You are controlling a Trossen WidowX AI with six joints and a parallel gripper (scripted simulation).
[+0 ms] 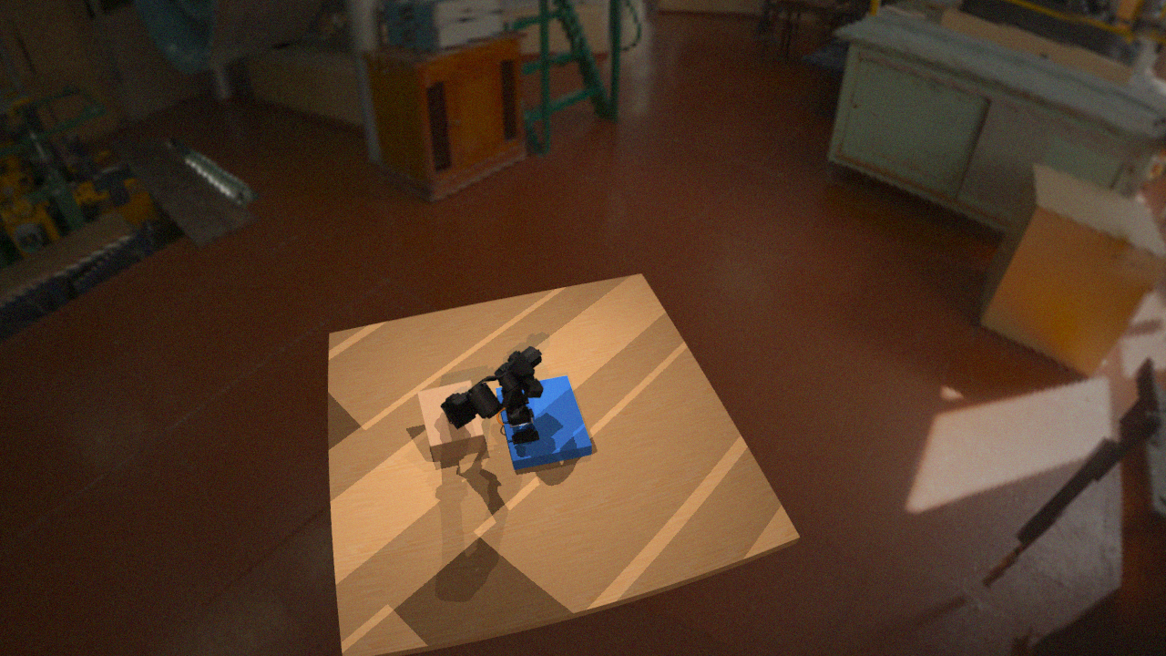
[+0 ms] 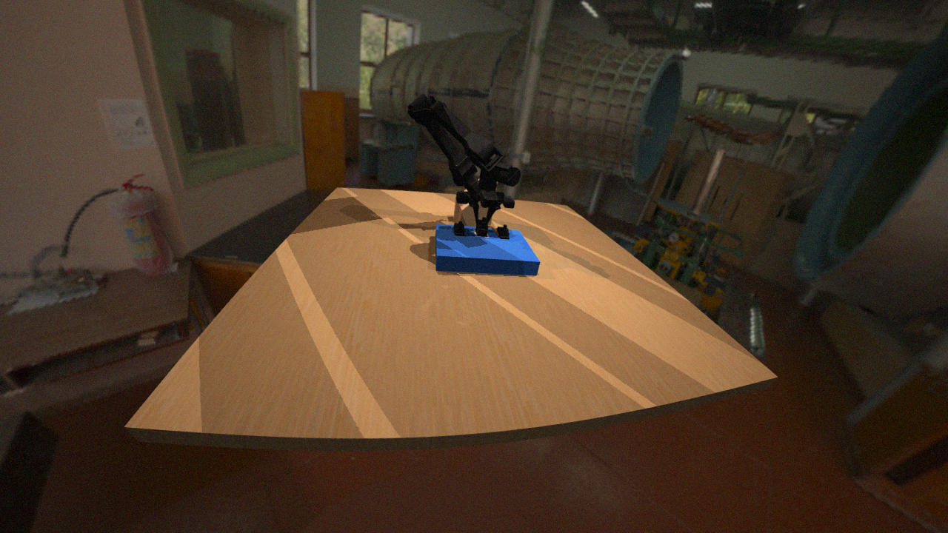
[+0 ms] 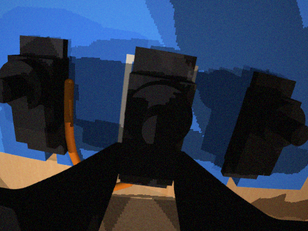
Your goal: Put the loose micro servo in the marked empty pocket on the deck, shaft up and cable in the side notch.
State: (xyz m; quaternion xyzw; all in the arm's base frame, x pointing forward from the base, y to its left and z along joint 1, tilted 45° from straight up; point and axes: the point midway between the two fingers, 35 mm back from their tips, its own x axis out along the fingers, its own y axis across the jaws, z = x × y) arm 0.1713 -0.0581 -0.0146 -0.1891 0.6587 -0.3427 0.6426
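Workshop tabletop [image 2: 371, 371] is carrying a blue rectangular deck [image 2: 486, 257]; black claw [image 3: 147, 163] is gripping the dark micro servo [image 3: 158, 120] over its pocket, seating and release remaining.

The micro servo [image 3: 159, 120] is a small black block, held upright between the two dark fingers, over the white-edged pocket [image 3: 127, 102] in the blue deck [image 3: 99, 9]; its orange cable [image 3: 69, 124] curves down its left side; seating depth is unclear.
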